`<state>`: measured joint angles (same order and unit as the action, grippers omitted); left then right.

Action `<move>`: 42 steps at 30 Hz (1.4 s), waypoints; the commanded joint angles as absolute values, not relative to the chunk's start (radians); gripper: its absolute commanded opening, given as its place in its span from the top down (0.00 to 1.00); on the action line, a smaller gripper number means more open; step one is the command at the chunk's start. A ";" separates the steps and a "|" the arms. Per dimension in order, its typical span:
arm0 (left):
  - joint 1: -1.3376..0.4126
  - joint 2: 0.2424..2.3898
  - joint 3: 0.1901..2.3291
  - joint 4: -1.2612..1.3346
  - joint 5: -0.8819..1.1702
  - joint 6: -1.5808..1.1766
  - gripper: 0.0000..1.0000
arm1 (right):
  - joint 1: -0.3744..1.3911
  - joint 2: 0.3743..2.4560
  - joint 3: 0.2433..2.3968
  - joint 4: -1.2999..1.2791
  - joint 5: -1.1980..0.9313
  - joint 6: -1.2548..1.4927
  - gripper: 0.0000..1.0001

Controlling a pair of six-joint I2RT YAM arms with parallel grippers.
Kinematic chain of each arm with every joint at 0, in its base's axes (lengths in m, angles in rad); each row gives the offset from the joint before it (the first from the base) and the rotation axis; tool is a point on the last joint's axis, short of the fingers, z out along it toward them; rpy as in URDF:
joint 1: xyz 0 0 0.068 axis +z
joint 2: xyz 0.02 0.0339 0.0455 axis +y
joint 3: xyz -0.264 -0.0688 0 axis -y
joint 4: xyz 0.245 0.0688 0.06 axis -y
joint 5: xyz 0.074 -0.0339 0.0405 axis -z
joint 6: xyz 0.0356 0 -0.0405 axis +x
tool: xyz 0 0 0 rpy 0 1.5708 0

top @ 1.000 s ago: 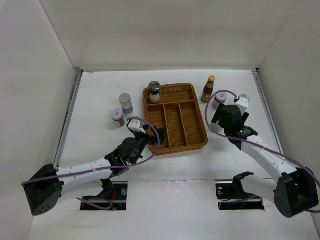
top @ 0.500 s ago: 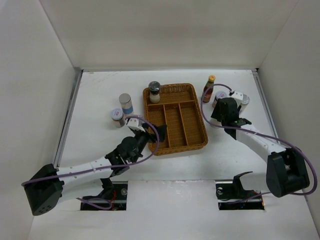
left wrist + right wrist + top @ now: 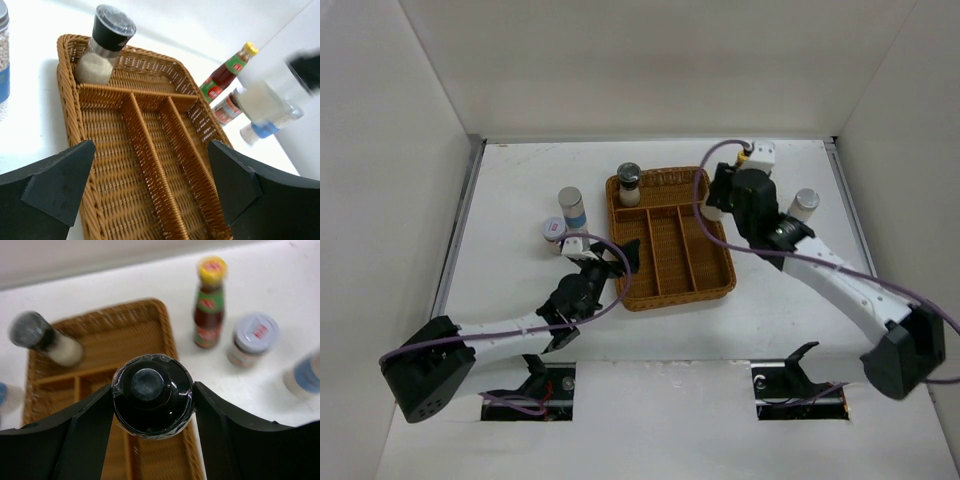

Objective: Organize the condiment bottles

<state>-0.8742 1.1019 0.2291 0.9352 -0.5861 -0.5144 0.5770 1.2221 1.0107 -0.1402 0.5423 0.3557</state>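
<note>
**Inspector A:** What has changed?

**Inspector B:** The black-capped bottle (image 3: 147, 385) is clamped in the right gripper (image 3: 152, 405). It has left the table and come over the right rim of the tray (image 3: 64, 95). Judged close to placement.

**A:** And the rest?

**B:** The grinder (image 3: 629, 185) stands in the far compartment. The sauce bottle (image 3: 209, 305) and grey-lidded jar (image 3: 252, 340) stand just right of the tray. The tall jar (image 3: 572, 208) and short jar (image 3: 555, 232) stand to its left.

**A:** Any obstructions?

**B:** The left gripper (image 3: 150, 192) hangs spread wide over the near left corner, apart from the right slots.
</note>
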 commanded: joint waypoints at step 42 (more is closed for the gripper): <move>-0.838 1.253 0.224 1.155 -0.511 -0.528 0.00 | 0.301 1.675 1.396 0.045 0.500 0.173 0.08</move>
